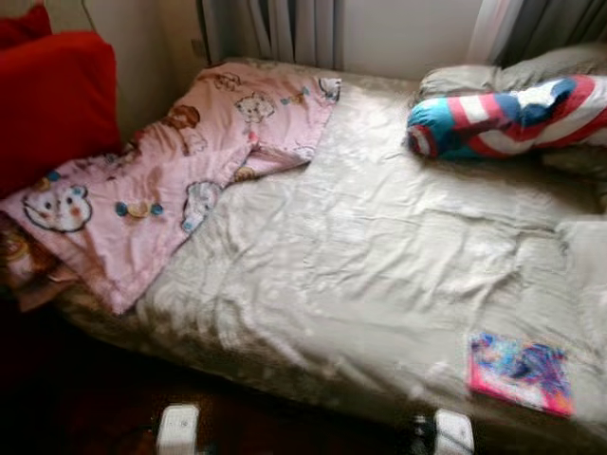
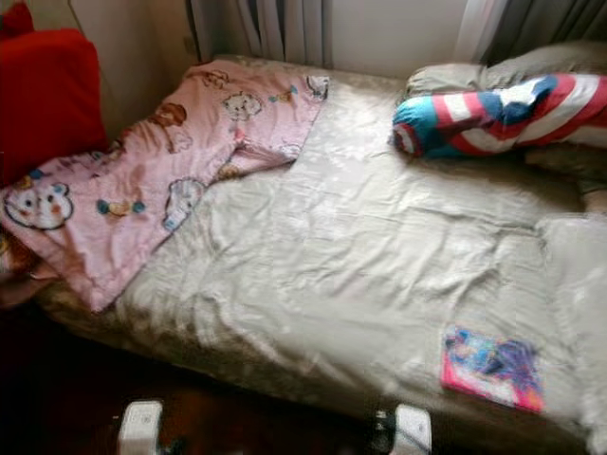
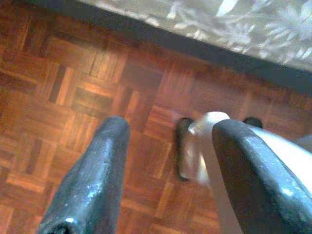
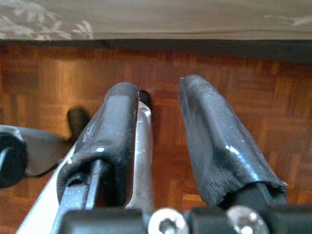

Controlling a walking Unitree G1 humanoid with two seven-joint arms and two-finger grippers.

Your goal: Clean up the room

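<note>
Left eye view: bed (image 1: 360,275) with wrinkled beige sheet ahead of both idle end effectors. Pink cartoon blanket (image 1: 161,171) far beyond left end effector (image 3: 165,161), fingers spread, empty, over parquet floor (image 3: 73,87). Striped bolster (image 1: 512,118) far beyond right end effector (image 4: 158,126), released. Colourful book (image 1: 520,372) near bed edge, just beyond right one.

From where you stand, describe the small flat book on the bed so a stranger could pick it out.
Start at the bed with its pale beige cover. Go to its near right corner, close to the front edge. There lies a thin square book, pink-edged with a blue and purple picture, flat unlike the plump striped bolster at the far end.
</note>
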